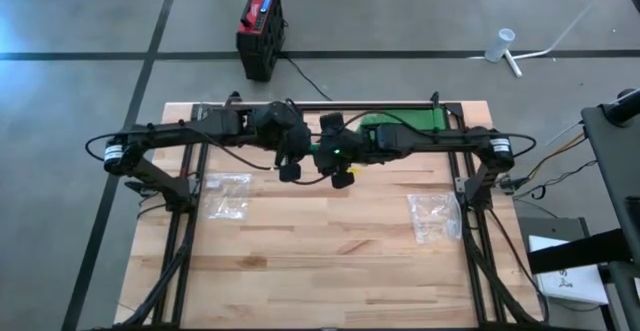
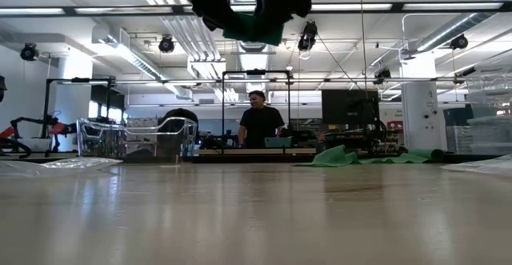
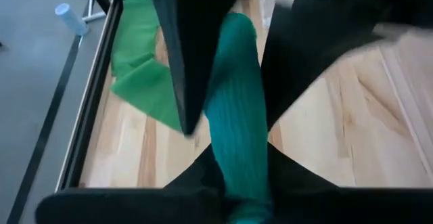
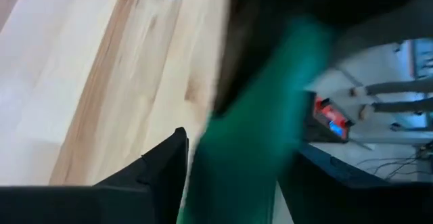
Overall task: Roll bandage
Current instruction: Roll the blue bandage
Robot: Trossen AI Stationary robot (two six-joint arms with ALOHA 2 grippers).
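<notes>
Green bandage [image 3: 237, 129] — pinched by left end effector [image 3: 226, 116] — above table [image 1: 320, 261].

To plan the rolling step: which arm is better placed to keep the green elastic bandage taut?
Probably the left. The green elastic bandage runs straight between the left gripper fingers. The right gripper is beside it, with a blurred view.

Grey concrete floor [image 1: 80, 31] crossed by dark tape lines surrounded the wooden table [image 1: 320, 261]; ceiling strip lights [image 2: 112, 10] glowed overhead, and a person [image 2: 260, 122] stood beyond it
</notes>
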